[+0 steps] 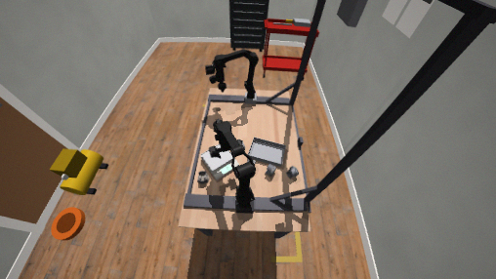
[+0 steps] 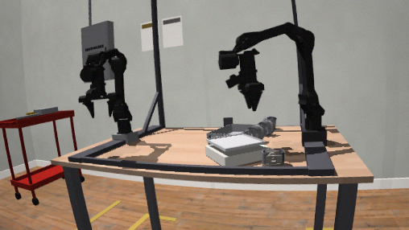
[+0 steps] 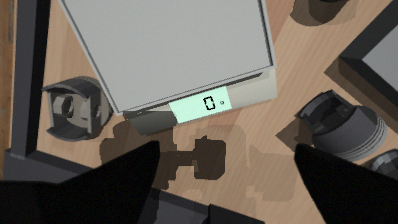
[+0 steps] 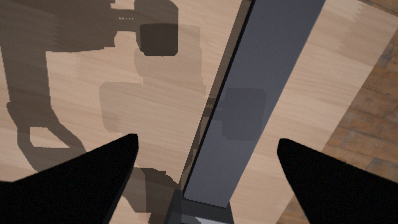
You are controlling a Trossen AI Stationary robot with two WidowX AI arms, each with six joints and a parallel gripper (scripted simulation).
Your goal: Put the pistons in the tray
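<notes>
The steel tray (image 1: 267,152) (image 3: 385,59) holds nothing. The scale (image 1: 215,159) (image 2: 237,154) (image 3: 175,50) has a bare plate and its display reads 0. One piston (image 1: 202,178) (image 2: 273,157) (image 3: 80,107) stands beside the scale. Another piston (image 3: 350,127) lies in front of the tray, with a further piston (image 3: 387,164) cut off beside it. Two pistons, one (image 1: 269,171) and another (image 1: 292,172), show right of the arm. A piston behind the scale is mostly hidden. My left gripper (image 2: 252,108) (image 3: 226,149) is open above the scale's front. My right gripper (image 2: 101,116) (image 4: 208,143) is open and empty.
A dark frame (image 2: 193,166) (image 4: 260,75) runs round the table top. Uprights and braces rise from its far side in the exterior view. The right arm hangs at the other end of the table, away from the pistons. A red cart (image 2: 34,177) stands beyond that end.
</notes>
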